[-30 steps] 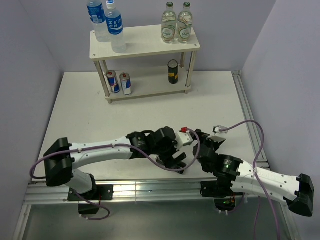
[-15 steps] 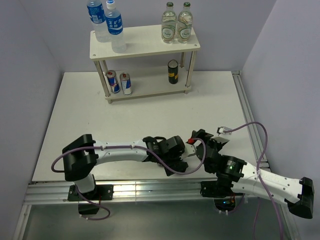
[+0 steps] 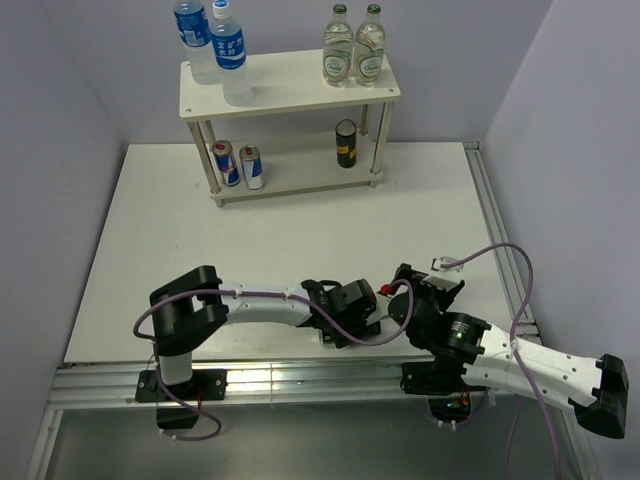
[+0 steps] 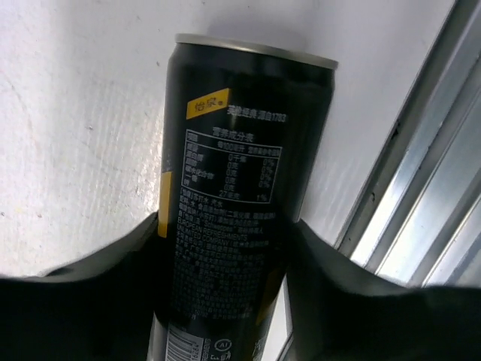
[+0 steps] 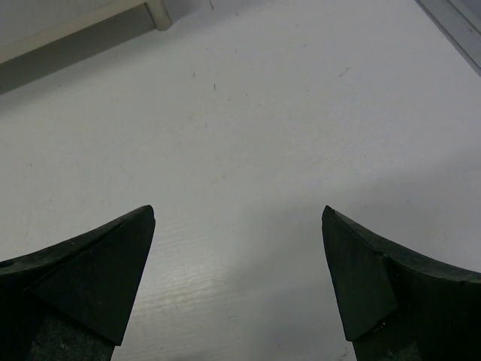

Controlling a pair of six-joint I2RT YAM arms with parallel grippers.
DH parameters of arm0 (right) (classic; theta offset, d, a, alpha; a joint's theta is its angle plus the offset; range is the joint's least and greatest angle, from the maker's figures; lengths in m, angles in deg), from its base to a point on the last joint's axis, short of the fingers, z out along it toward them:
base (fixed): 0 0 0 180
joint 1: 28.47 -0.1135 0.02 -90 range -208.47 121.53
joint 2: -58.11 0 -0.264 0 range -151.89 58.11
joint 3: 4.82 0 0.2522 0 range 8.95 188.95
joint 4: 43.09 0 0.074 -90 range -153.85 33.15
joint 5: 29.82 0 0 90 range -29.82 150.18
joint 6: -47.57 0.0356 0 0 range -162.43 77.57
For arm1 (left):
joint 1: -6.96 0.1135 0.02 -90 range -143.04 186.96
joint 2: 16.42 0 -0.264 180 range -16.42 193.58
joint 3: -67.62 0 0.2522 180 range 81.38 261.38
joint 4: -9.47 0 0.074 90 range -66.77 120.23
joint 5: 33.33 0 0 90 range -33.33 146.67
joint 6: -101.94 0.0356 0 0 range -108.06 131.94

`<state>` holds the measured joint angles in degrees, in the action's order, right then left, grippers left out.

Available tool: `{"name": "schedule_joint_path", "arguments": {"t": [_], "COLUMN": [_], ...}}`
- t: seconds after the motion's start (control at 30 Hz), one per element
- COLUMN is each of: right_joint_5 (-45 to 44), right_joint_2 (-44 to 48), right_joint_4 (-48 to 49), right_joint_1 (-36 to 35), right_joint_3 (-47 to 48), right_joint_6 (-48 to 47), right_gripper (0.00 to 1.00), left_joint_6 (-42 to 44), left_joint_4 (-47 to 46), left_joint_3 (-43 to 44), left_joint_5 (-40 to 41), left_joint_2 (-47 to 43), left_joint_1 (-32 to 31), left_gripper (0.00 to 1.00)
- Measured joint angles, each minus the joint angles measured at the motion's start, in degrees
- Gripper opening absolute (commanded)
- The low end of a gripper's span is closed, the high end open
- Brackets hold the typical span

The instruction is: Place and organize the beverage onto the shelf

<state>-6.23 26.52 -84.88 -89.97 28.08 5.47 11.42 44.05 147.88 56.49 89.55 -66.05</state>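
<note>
Left pincer [image 4: 225,226]: closed to a narrow gap on a dark can [image 4: 240,150] with yellow band and yellow label patch. One black finger was pressed against each side of the can's body. The can was held close to the near edge of the counter [image 3: 300,230], just beside the metal rail [image 4: 421,188]. Whether it lay flat or was tilted could not be told.

Right pincer [image 5: 237,218]: spread wide, nothing between its fingers, hung over bare counter just right of the left pincer.

Shelf [image 3: 290,90]: set at the far side of the counter, well apart from both pincers.
- Top board, left end: two water bottles [image 3: 229,55] with blue labels, upright, side by side.
- Top board, right end: two green-capped bottles [image 3: 338,45], upright, side by side.
- Lower board, left: two blue-and-silver cans [image 3: 226,163], upright, close together.
- Lower board, right: a second dark can [image 3: 346,143] with yellow band, upright, alone.
</note>
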Motion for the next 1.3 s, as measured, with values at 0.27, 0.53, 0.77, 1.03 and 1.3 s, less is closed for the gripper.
{"name": "schedule_joint_path", "arguments": {"t": [0.27,0.53,0.77,1.03,1.3], "right_joint_5": [1.18,3.67,4.44,4.63,4.81], "right_joint_2": [0.07,0.33,0.24,-0.22,-1.11], "right_joint_4": [2.95,7.26,7.91,8.13,8.92], "right_joint_1": [-0.31,-0.90,-0.90,-0.90,-0.90], "right_joint_3": [0.02,0.07,0.09,0.09,0.11], "right_joint_6": [0.74,1.70,1.73,1.73,1.68], "right_gripper": [1.00,1.00,1.00,1.00,1.00], "left_joint_6": [-2.60,-6.25,-7.30,-1.29,3.82], "left_joint_4": [-8.79,-18.18,-41.35,-74.14,-84.91], "left_joint_3": [-6.14,-18.05,-18.40,-13.25,4.00], "left_joint_5": [3.63,19.41,27.54,32.06,31.12], "left_joint_2": [-3.52,-22.67,-27.69,-5.25,18.93], "left_joint_1": [0.39,8.98,19.58,26.95,29.79], "left_gripper": [0.00,0.00,0.00,0.00,0.00]}}
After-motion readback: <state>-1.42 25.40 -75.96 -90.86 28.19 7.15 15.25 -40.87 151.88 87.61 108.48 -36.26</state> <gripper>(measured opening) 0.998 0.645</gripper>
